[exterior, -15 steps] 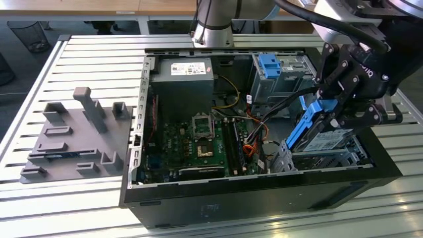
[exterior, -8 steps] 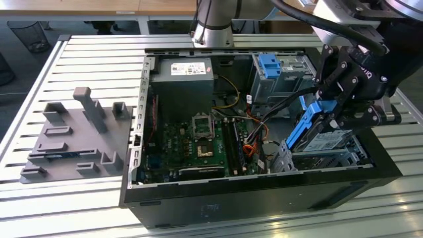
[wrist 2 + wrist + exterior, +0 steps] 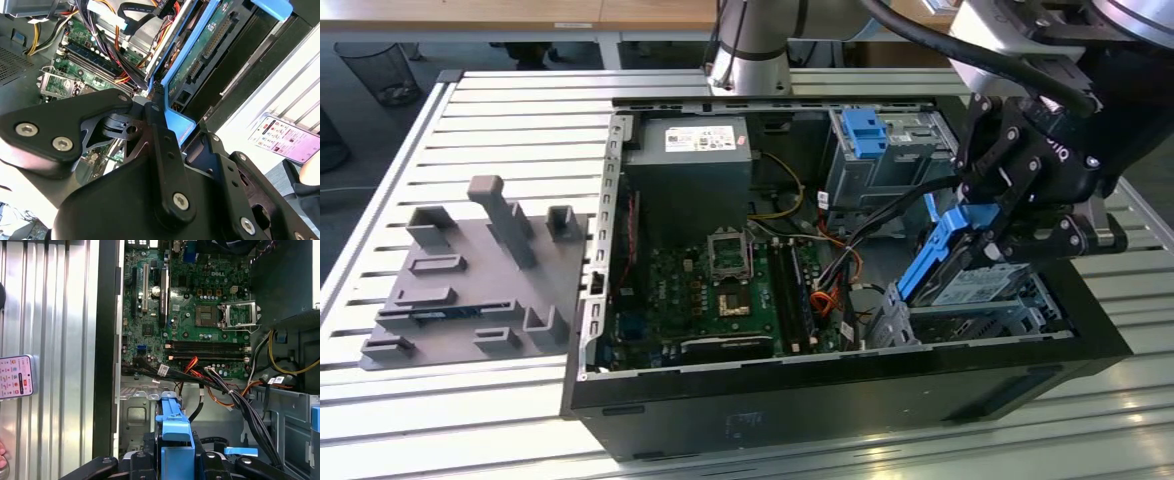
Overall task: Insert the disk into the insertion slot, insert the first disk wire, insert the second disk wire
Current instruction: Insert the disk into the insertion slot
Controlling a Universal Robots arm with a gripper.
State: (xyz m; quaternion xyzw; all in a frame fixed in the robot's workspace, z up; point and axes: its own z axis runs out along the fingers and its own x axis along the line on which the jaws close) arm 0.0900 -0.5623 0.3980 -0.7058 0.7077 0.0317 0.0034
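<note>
the disk [image 3: 937,255] hangs tilted, its lower end just over the insertion slot [image 3: 987,322] at the exterior view's right of the open computer case [image 3: 854,395], not yet seated. the end effector [image 3: 1021,235] is clenched on the disk's blue carrier. i judge the disk rigid, fairly dense and shock-sensitive. its bare circuit board [image 3: 210,45] is exposed in the second wrist view, so the plastic carrier edges are the place to hold. loose wires [image 3: 220,385] lie near the slot.
</note>
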